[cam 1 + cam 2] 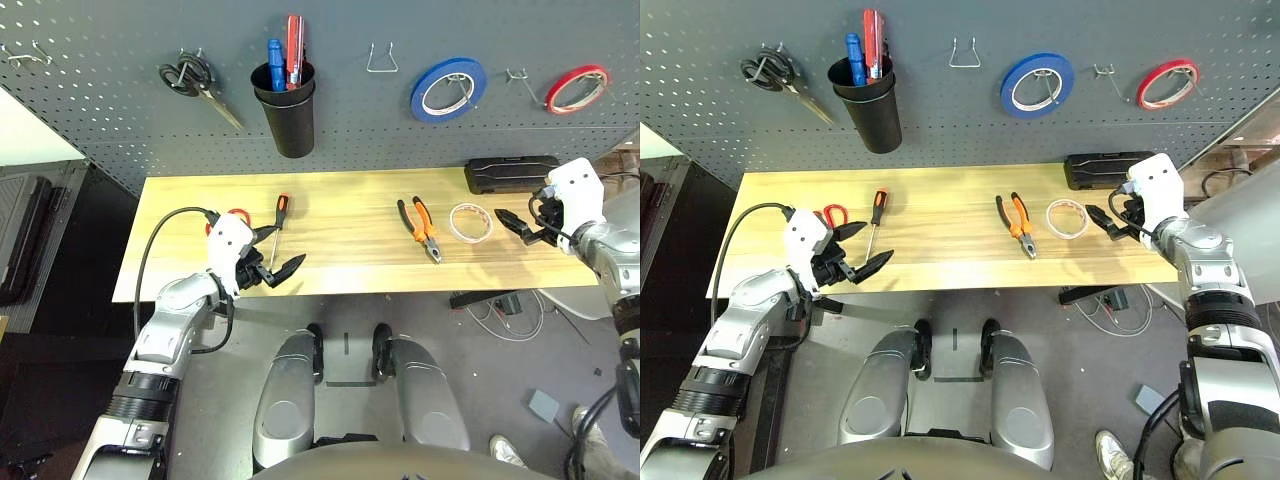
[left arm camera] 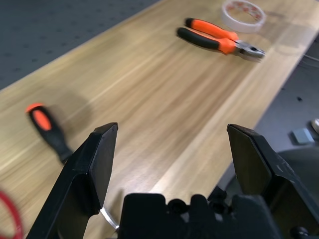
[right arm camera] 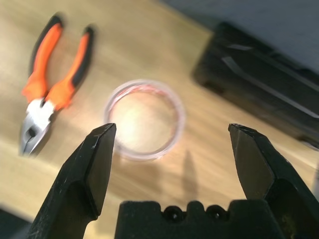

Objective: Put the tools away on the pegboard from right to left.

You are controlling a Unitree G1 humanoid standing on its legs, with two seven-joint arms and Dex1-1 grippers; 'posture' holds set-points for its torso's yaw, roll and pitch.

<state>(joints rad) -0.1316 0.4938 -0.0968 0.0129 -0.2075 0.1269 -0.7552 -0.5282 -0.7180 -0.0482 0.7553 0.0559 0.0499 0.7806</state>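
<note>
The dark grey pegboard [image 1: 120, 120] rises behind the wooden table [image 1: 350, 200]. On the table lie a cream tape roll [image 1: 470, 222], orange-and-black pliers [image 1: 420, 225] and a slim screwdriver [image 1: 279, 225]. The red-handled scissors [image 1: 238, 214] are partly hidden behind my left gripper [image 1: 280, 250]. That gripper is open and empty near the table's front left, beside the screwdriver [image 2: 47, 130]. My right gripper [image 1: 513, 227] is open and empty just right of the tape roll [image 3: 144, 83], which lies ahead of its fingers with the pliers [image 3: 55, 84] beyond.
On the pegboard hang black-handled scissors [image 1: 190, 78], a black cup [image 1: 285, 110] holding tools, a blue tape roll [image 1: 448, 88], a red tape roll [image 1: 577, 88] and bare metal hooks [image 1: 381, 60]. A black case [image 1: 512, 173] lies at the table's back right.
</note>
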